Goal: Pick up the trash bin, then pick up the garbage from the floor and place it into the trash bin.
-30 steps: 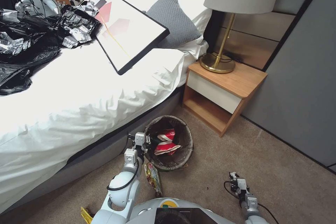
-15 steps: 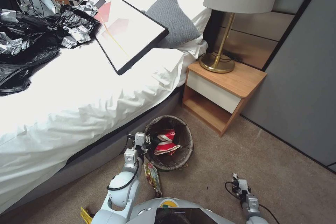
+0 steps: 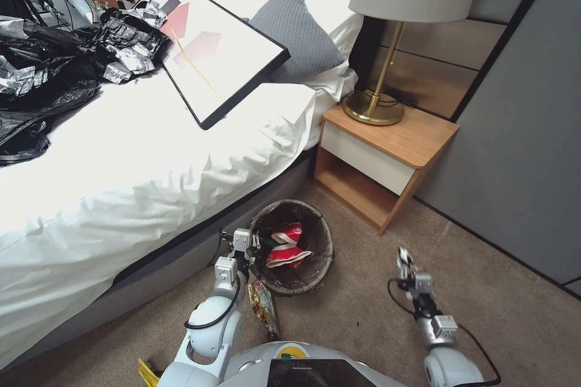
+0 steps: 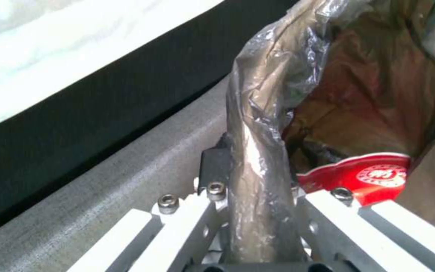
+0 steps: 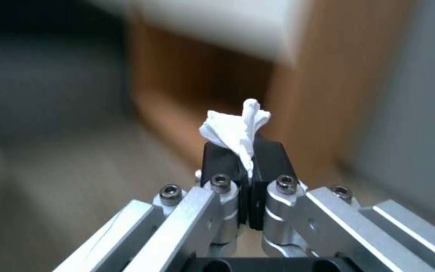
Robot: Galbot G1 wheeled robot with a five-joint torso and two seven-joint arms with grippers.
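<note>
- The left gripper [image 3: 253, 242] grips the near-left rim of the trash bin [image 3: 321, 254] beside the bed [image 3: 151, 163].
- Red-and-white cups [image 3: 287, 249] lie inside it.
- The right gripper [image 3: 404, 260] is raised to the bin's right.
- A wrapper [image 3: 264, 305] lies on the carpet [image 3: 363, 314].

Trash bin [image 3: 295, 246] on floor between bed [image 3: 139, 157] at left and nightstand [image 3: 381, 160] right-behind. Crushed cups [image 3: 287, 247] inside bin. Left gripper [image 3: 249, 243] at bin's left rim, wrapper [image 3: 264, 308] on carpet just before bin. Right gripper [image 3: 404, 261] well right of bin. Lamp [image 3: 387, 42] on nightstand.
</note>
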